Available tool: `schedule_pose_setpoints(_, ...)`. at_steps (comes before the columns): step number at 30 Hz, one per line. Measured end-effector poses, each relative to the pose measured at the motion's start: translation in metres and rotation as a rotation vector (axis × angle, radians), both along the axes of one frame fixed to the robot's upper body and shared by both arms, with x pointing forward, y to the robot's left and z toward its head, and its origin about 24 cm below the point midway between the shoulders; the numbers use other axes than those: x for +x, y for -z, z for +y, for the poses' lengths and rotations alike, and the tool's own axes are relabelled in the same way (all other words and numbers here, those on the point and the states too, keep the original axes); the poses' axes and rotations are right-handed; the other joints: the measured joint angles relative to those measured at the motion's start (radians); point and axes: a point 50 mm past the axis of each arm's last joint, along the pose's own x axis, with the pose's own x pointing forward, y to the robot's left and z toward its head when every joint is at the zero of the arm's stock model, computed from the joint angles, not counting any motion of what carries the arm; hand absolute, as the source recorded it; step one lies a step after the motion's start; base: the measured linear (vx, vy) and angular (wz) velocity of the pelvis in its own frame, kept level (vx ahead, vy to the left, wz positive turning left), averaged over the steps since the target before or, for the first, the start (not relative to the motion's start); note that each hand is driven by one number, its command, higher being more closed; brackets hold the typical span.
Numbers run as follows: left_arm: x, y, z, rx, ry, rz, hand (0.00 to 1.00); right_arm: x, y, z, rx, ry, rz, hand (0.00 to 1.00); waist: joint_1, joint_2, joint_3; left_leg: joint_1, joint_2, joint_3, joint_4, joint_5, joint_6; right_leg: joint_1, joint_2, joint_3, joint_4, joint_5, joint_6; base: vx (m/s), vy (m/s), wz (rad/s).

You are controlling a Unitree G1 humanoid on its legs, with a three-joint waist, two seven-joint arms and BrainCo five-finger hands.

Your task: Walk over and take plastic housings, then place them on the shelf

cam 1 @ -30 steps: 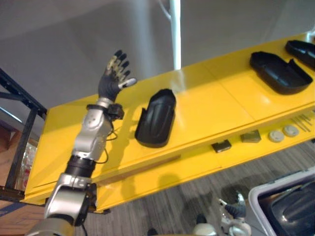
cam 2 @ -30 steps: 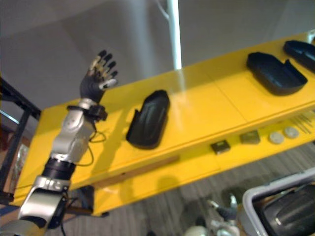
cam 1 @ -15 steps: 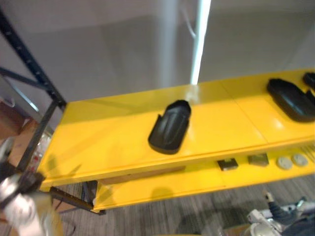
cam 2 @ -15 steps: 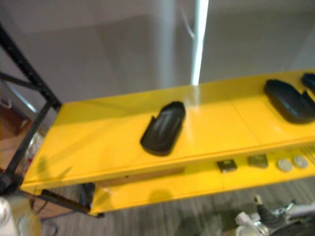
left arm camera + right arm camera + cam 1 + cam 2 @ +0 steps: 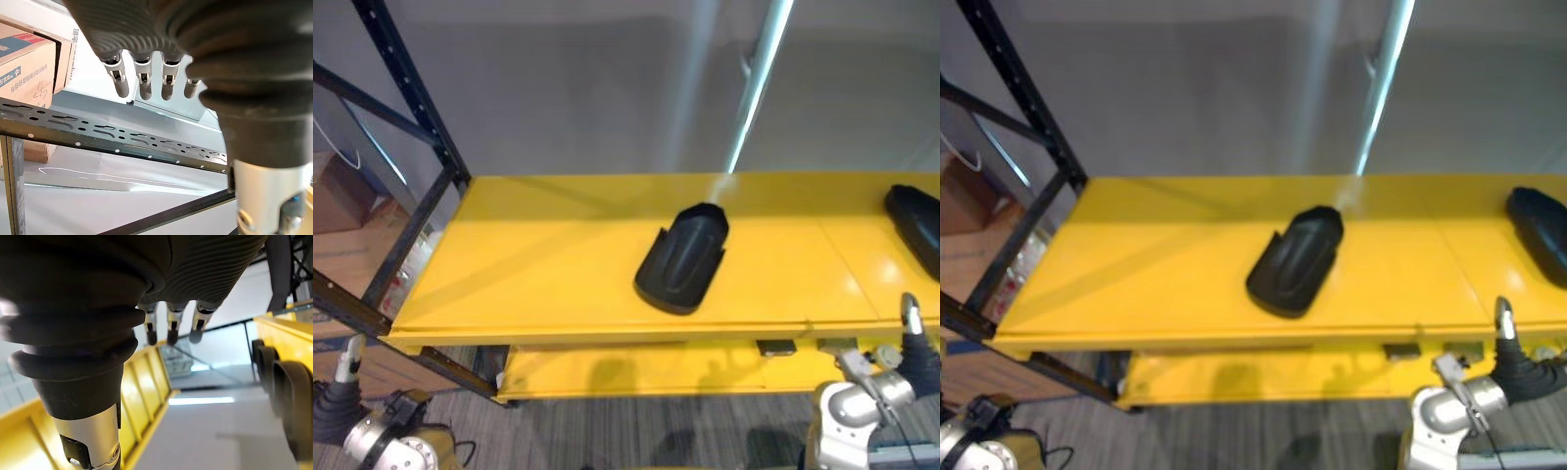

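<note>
Currently several black housings lie on the yellow shelf [image 5: 538,264]; left hand [image 5: 143,85] and right hand [image 5: 172,329] show straight fingers, holding nothing; cardboard box [image 5: 27,63] contents hidden

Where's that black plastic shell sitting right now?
In the left eye view the black housing lies near the middle of the yellow shelf, close to its front edge, with a second housing far off to its right.
</note>
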Motion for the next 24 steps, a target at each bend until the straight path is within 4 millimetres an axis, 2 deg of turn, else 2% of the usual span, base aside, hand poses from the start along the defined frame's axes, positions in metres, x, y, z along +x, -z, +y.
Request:
schedule_pose_setpoints(2,0.007,-0.010,-0.008,0.028,-0.060,-0.029,0.00,0.011,-0.004,0.008,0.024,-0.125,-0.020,0.00,0.002,-0.006,0.026,-0.049,-0.001,-0.007,0.025,0.000,0.004,-0.041,-0.007,-0.005,0.018,0.001,0.001,-0.01,0.018,0.14)
schedule_pose_setpoints(5,0.004,-0.012,-0.008,0.034,-0.210,-0.027,0.00,0.019,-0.005,0.018,0.036,-0.275,-0.010,0.00,0.004,-0.005,0.046,-0.074,-0.007,-0.011,0.034,-0.001,0.010,-0.060,-0.011,-0.005,0.021,0.003,0.002,0.04,0.018,0.06)
schedule_pose_setpoints(8,-0.012,-0.010,-0.002,0.047,-0.436,-0.003,0.00,0.020,-0.002,0.022,0.038,-0.399,0.015,0.00,0.012,-0.003,0.055,-0.076,-0.011,-0.020,0.046,-0.014,0.019,-0.054,-0.012,-0.006,0.020,0.003,0.002,0.08,0.017,0.07)
schedule_pose_setpoints(11,-0.032,-0.005,0.010,0.044,-0.611,0.032,0.00,0.015,0.003,0.020,0.051,-0.414,0.039,0.00,0.017,-0.002,0.056,-0.067,-0.011,-0.045,0.060,-0.029,0.022,-0.025,-0.014,-0.010,0.021,0.003,0.001,0.10,0.036,0.21)
schedule_pose_setpoints(12,-0.039,0.001,0.016,0.031,-0.672,0.058,0.00,0.015,0.003,0.020,0.050,-0.415,0.038,0.00,0.024,-0.001,0.057,-0.055,-0.011,-0.046,0.063,-0.034,0.021,-0.015,-0.014,-0.009,0.022,0.002,0.001,0.09,0.043,0.04)
schedule_pose_setpoints(13,-0.050,0.017,0.024,-0.008,-0.767,0.112,0.00,0.017,0.001,0.019,0.044,-0.414,0.034,0.00,0.028,0.001,0.058,-0.039,-0.011,-0.050,0.065,-0.042,0.023,0.006,-0.014,-0.009,0.022,0.002,0.000,0.06,0.032,0.04)
schedule_pose_setpoints(17,-0.069,0.060,0.030,-0.124,-0.979,0.254,0.00,0.023,-0.006,0.015,0.018,-0.404,0.024,0.00,0.035,0.001,0.057,-0.038,-0.012,-0.057,0.075,-0.052,0.026,0.010,-0.017,-0.009,0.032,0.001,0.000,0.01,0.026,0.06)
schedule_pose_setpoints(19,-0.086,0.087,0.031,-0.193,-1.095,0.335,0.00,0.028,-0.013,0.011,-0.017,-0.398,0.019,0.00,0.037,0.000,0.057,-0.038,-0.014,-0.054,0.088,-0.061,0.026,0.012,-0.021,-0.008,0.033,0.001,0.000,-0.02,0.019,-0.06)
schedule_pose_setpoints(22,-0.105,0.108,0.031,-0.272,-1.168,0.406,0.00,0.033,-0.025,0.006,-0.089,-0.390,0.012,0.00,0.036,-0.001,0.056,-0.038,-0.018,-0.049,0.098,-0.065,0.028,0.014,-0.025,-0.005,0.032,0.001,0.000,-0.04,0.014,-0.07)
schedule_pose_setpoints(24,-0.121,0.131,0.029,-0.401,-1.189,0.480,0.00,0.042,-0.040,0.000,-0.157,-0.403,0.007,0.00,0.036,-0.006,0.053,-0.037,-0.020,-0.039,0.101,-0.066,0.028,0.012,-0.028,0.001,0.032,0.001,0.000,-0.05,0.012,-0.12)
